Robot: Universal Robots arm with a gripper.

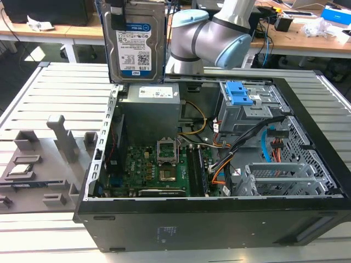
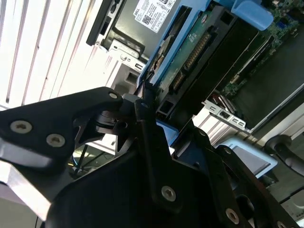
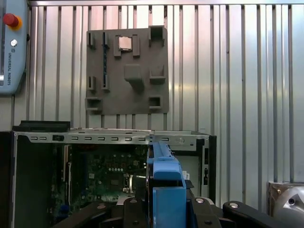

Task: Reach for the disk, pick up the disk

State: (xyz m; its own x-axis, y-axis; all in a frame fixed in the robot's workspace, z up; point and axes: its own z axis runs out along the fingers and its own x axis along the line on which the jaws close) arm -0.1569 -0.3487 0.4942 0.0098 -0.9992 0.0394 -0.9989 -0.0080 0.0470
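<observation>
The disk (image 1: 135, 44) hangs upright above the back left corner of the open computer case, its white-and-blue label facing the exterior view. Blue bracket strips run down its sides. My gripper (image 1: 131, 5) is shut on its upper end, and one dark finger (image 1: 116, 15) shows along the top left edge. In the second wrist view the disk (image 2: 190, 52) is seen edge-on, with its connector side and blue bracket clamped in the black gripper (image 2: 147, 102). The first wrist view shows the disk's blue bracket edge (image 3: 164, 166) rising out of the gripper (image 3: 161, 202), over the case.
The open computer case (image 1: 307, 164) lies below, holding a motherboard (image 1: 159, 164), a power supply (image 1: 151, 107) and a drive cage with a blue latch tab (image 1: 239, 93). A grey foam fixture (image 1: 44, 159) sits on the slatted table (image 1: 66, 87) at the exterior view's left. The arm (image 1: 214, 38) stands behind.
</observation>
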